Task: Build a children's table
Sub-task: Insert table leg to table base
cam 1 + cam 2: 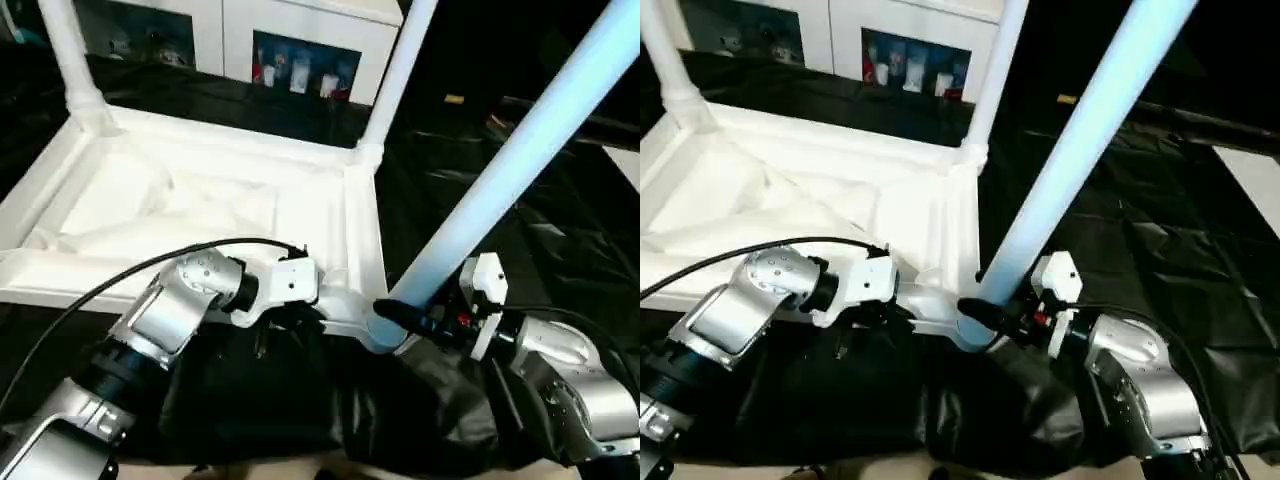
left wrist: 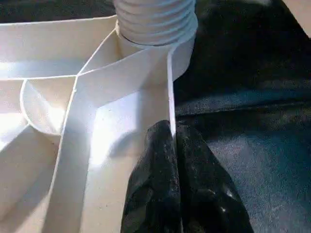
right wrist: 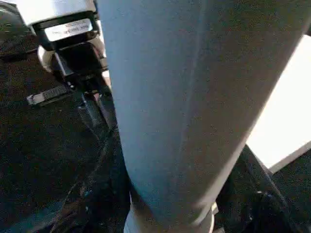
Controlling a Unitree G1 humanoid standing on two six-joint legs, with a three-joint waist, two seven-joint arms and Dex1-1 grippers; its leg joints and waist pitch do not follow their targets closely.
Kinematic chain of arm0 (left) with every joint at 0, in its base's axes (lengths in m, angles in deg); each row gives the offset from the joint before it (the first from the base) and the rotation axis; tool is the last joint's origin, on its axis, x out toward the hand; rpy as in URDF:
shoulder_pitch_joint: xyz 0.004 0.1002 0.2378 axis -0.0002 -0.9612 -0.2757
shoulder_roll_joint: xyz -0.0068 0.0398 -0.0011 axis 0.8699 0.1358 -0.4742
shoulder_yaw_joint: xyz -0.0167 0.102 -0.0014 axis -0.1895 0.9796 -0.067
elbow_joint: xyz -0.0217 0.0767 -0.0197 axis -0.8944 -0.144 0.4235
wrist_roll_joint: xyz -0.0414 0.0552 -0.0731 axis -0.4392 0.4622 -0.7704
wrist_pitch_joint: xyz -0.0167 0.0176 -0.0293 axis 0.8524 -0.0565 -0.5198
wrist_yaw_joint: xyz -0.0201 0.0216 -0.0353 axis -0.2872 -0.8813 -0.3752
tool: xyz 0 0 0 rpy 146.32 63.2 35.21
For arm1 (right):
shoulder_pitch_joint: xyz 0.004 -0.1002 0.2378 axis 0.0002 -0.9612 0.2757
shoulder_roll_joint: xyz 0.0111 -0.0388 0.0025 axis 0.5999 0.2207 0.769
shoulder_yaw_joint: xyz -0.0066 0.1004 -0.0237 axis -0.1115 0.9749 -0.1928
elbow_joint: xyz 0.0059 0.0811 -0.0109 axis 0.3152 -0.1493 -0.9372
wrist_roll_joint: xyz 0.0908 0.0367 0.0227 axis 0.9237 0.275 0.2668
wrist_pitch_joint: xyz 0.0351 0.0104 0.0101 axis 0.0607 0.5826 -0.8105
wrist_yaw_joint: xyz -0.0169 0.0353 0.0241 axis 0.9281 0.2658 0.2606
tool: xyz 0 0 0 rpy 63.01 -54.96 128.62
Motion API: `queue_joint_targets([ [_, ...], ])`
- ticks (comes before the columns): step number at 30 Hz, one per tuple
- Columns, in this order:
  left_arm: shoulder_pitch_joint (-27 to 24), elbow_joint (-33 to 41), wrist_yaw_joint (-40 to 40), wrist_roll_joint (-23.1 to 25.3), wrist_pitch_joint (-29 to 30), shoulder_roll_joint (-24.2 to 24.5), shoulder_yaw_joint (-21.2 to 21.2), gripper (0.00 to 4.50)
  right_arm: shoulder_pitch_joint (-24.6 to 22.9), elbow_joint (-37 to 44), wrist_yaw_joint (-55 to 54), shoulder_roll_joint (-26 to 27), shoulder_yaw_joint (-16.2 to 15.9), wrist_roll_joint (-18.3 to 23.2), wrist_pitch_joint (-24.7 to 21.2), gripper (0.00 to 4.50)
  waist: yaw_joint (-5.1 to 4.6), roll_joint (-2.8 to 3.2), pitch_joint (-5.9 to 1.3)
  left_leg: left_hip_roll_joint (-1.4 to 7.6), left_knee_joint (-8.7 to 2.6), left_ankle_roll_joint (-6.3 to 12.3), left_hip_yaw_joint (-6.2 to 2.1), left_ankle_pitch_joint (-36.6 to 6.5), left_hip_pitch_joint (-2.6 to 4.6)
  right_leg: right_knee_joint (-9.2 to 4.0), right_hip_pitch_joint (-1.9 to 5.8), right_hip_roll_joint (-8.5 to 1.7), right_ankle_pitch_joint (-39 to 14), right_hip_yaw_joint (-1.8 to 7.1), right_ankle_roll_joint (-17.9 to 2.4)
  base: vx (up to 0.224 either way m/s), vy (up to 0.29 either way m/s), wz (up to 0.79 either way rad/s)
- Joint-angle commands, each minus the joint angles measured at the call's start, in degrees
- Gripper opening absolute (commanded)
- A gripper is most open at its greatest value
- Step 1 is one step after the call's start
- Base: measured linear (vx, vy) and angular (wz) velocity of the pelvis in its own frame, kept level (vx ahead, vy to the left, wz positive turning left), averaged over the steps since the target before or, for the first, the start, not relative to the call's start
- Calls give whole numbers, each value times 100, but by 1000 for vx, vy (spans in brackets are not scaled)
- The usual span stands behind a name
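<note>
Right gripper (image 1: 400, 312) clasped the upright table leg (image 1: 520, 150) at its base, at five o'clock on the upturned tabletop (image 1: 200, 215), the left gripper (image 2: 172, 141) pinching its rim; cross-threading looked unlikely.

Near right corner of the inverted table top (image 1: 200, 215): blocked by an upright leg (image 1: 520, 150) seated in its socket, with the right gripper (image 1: 400, 318) clamped around its base. The left gripper (image 2: 171, 160) pinches the near rim beside it. Two upright legs (image 1: 400, 70) obstruct the far corners. The ribbed centre lies unobstructed from above.
</note>
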Motion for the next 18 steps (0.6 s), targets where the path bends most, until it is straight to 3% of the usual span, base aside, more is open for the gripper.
queue_joint_targets([
  [1, 85, -201, -113, -70, -228, -71, 121, 0, -482, -811, 234, -40, -805, -341, -593, 184, 23, 199, -176, 376, -389, 136, -144, -1577, -24, -383, 116, -437, -1673, 392, -1027, 0, 0, 0],
  [6, 172, -339, -196, -51, -392, -87, 157, 0, -446, -921, 335, -52, -902, -460, -410, 184, 39, 229, -243, 372, -348, 206, -93, -1353, -4, -317, 155, -414, -1092, 377, -1260, 0, 0, 0],
  [12, 281, -557, -365, 14, -758, -50, 233, 0, -423, -1155, 492, -45, -1079, -768, 97, 184, 79, 261, -335, 376, -322, 172, -82, -1385, 21, -296, 192, -407, -1031, 372, -1306, 0, 0, 0],
  [15, 300, -608, -387, 20, -806, -25, 228, 0, -423, -1216, 476, -5, -1087, -807, 166, 184, 84, 258, -362, 370, -303, 211, -69, -1173, 23, -245, 204, -386, -558, 363, -1381, 0, 0, 0],
  [18, 325, -663, -386, 29, -830, -15, 214, 0, -414, -1263, 423, 48, -1051, -804, 202, 184, 101, 245, -362, 364, -299, 216, -60, -1303, 25, -256, 211, -391, -699, 370, -1382, 0, 0, 0],
])
